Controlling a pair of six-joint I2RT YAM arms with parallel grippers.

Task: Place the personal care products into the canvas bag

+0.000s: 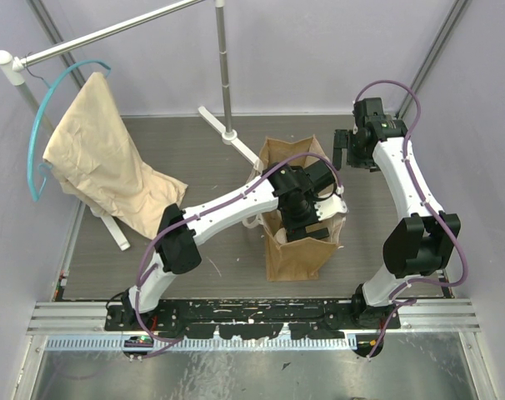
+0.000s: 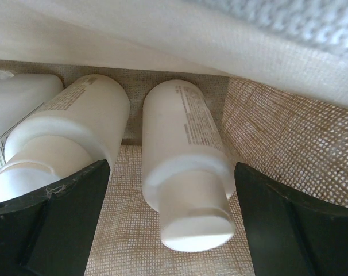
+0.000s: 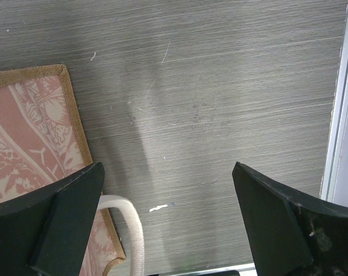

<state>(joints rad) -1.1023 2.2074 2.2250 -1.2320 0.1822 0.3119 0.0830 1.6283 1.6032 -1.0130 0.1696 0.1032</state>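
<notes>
Reaching down inside the canvas bag point(image 2: 277, 126), the left fingers point(image 2: 59, 224) stand spread wide at the bottom corners of the wrist view, gripping nothing. Between them, touching neither, a cream bottle point(image 2: 185, 167) stands on the woven floor, cap nearest, so it appears delivered, not held. Left of it a second cream bottle point(image 2: 76, 126) stands alongside, its cap partly behind one finger. A whitish bottle point(image 2: 16, 100) sits at the far left edge. Outside the bag, the right fingers point(image 3: 277, 224) hang open and empty over the worktop point(image 3: 220, 86).
</notes>
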